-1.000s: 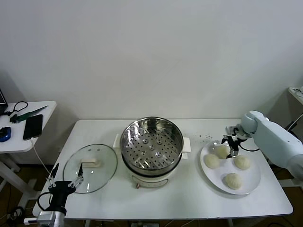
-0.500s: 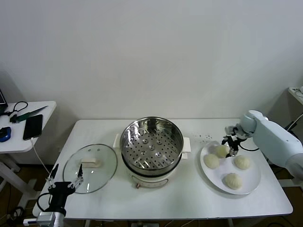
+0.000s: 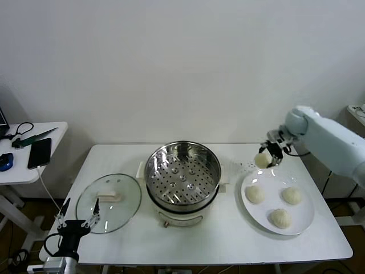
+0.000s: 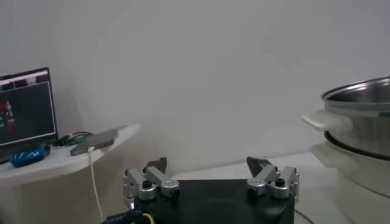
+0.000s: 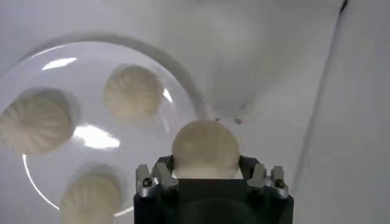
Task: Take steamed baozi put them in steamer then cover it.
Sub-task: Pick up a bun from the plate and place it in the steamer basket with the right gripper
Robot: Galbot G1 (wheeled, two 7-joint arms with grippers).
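1. At the near edge of the tabletop (image 3: 228, 240), toward 7 o'clock, the left gripper (image 3: 78, 225) is held level in the air with its fingers (image 4: 149, 181) spread wide and holding nothing.
2. Just beyond it lies a glass lid (image 3: 108, 202), flat on the tabletop, its white knob up.
3. At 5 o'clock a white plate (image 3: 305, 220) carries three steamed baozi: one (image 3: 280, 218) nearest the edge, one (image 3: 255, 194) on the steamer side, one (image 3: 292, 195) on the outer side. They sit apart from each other.
4. Centre of the tabletop holds the steamer (image 3: 182, 177), a shiny steel pot on a white base with side handles. Its perforated tray is bare and uncovered. The lid is at its 9 o'clock, the plate at its 3 o'clock.
5. Farther back, at about 2 o'clock from the steamer, the right gripper (image 3: 269, 153) is raised above the tabletop, over the far rim of the plate. Its fingers (image 5: 161, 175) are clamped on the fourth baozi (image 3: 262, 160), which is in the air, clear of the plate and short of the steamer. The right wrist view shows the bun (image 5: 205, 149) seated between the fingers, with the plate (image 5: 183, 79) and its three buns below.
6. Off at 9 o'clock, a side table (image 3: 34, 165) bears a phone (image 3: 39, 153) and cables.
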